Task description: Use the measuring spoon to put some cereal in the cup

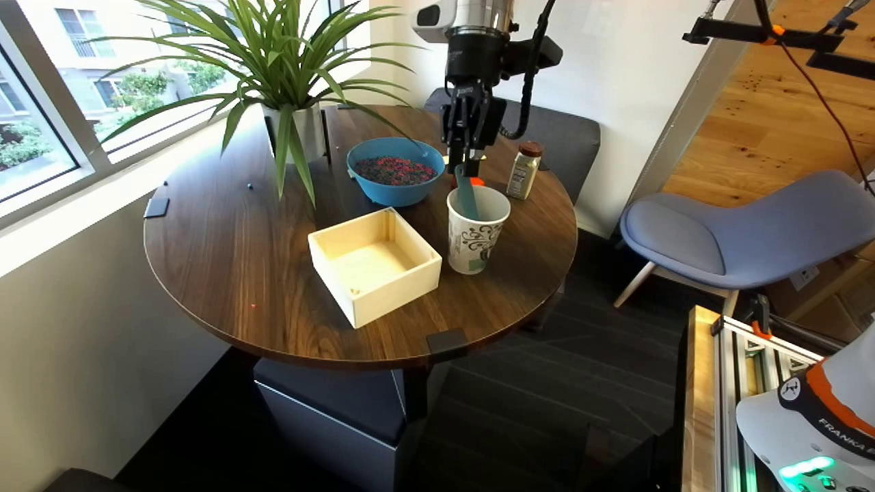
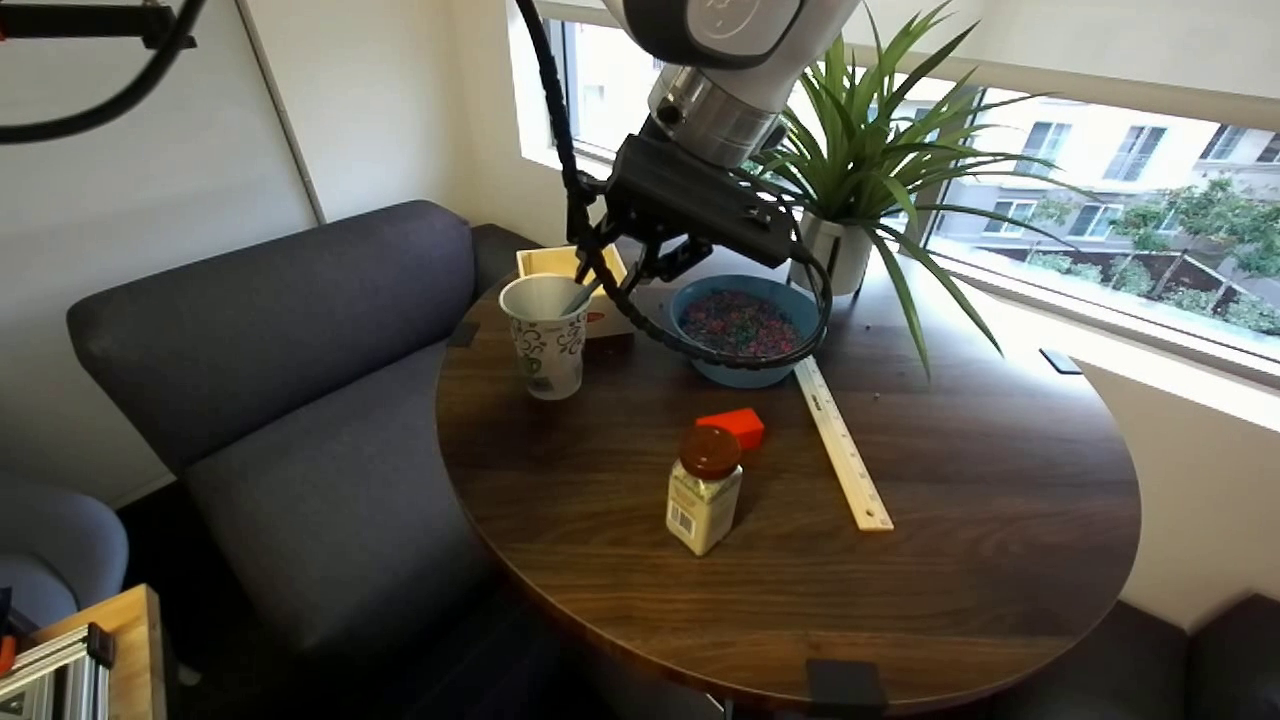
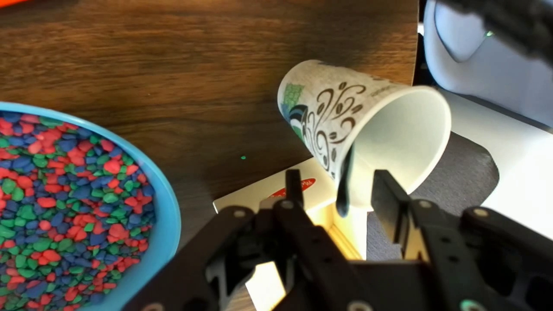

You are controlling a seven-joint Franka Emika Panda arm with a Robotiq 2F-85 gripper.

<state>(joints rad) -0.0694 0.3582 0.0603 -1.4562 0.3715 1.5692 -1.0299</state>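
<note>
Pincer (image 3: 338, 181) stood apart, spoon (image 3: 344, 194) showing between its tips.
From it, in the wrist view, the spoon leaned in the cup (image 3: 363, 129) at one o'clock; cereal (image 3: 73, 207) lay in the bowl (image 3: 167, 211) at nine. Taking the spoon seemed the step: that wanted centring on the handle before closing, then lifting along its lean, lest the cup tip.

Both exterior views overlook the table (image 1: 273, 246); the wrist view closely faces the cup (image 3: 352, 116).
</note>
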